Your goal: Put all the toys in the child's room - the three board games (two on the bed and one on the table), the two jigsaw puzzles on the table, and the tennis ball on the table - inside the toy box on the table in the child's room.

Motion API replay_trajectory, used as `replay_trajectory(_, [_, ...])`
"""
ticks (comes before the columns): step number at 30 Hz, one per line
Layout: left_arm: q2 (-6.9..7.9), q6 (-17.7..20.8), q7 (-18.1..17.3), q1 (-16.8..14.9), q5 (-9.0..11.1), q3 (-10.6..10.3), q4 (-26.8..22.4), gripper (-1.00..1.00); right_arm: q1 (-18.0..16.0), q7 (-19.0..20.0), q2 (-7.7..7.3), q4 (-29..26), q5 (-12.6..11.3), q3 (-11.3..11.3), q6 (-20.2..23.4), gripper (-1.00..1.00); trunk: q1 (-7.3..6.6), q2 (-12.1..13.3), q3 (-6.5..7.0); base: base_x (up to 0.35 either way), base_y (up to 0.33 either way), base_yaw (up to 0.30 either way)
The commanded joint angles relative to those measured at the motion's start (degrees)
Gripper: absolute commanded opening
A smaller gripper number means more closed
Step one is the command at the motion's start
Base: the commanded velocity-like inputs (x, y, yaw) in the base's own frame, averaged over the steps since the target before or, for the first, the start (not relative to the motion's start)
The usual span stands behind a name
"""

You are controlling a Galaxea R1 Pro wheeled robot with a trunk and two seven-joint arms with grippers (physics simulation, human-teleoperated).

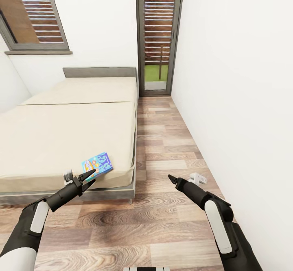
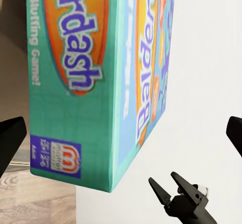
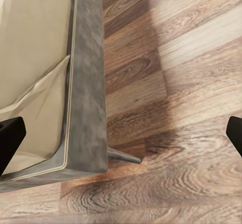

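A small blue board game [image 1: 97,164] lies flat on the cream mattress of the bed [image 1: 61,133], near its front right corner. My left gripper [image 1: 90,177] is open, just in front of the box at the mattress edge. In the left wrist view the teal box [image 2: 75,83] looms close between the spread fingers without touching them. My right gripper [image 1: 171,178] hangs open over the wooden floor to the right of the bed, and it also shows in the left wrist view as the right gripper [image 2: 169,182]. The right wrist view looks down on the bed's grey frame [image 3: 88,83] and one leg.
A strip of wooden floor [image 1: 171,141] runs between the bed and the white wall on the right, up to a narrow glass door [image 1: 158,39]. A small white camera is mounted on my right gripper's wrist. A window [image 1: 34,15] is above the bed.
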Motion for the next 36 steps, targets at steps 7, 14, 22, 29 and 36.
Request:
replay_trajectory(7, [0.04,-0.2,-0.3,-0.1,1.2,0.1,0.0,1.00,-0.1,0.1,0.06,0.0,-0.1,-0.2,0.3,1.00,-0.01,0.0,-0.04,0.000,0.000,0.000])
replay_trajectory(14, [0.04,-0.2,-0.3,-0.1,1.2,0.2,0.0,1.00,0.0,0.1,0.06,0.0,-0.1,-0.2,0.3,1.00,-0.01,0.0,-0.04,0.000,0.000,0.000])
replay_trajectory(22, [0.05,-0.2,-0.3,-0.1,1.2,0.2,0.0,1.00,-0.1,0.1,0.06,0.0,0.0,-0.2,0.3,1.00,-0.01,0.0,-0.04,0.000,0.000,0.000])
replay_trajectory(29, [0.06,-0.2,-0.3,-0.1,1.2,0.2,0.0,1.00,-0.1,0.1,0.06,0.1,0.0,-0.2,0.3,1.00,-0.01,0.0,-0.04,-0.061,0.050,0.000])
replay_trajectory(36, [0.06,-0.2,-0.3,-0.1,1.2,0.2,0.0,1.00,0.0,0.1,0.06,0.1,0.1,-0.2,0.3,1.00,-0.01,0.0,-0.04,-0.092,0.070,0.000])
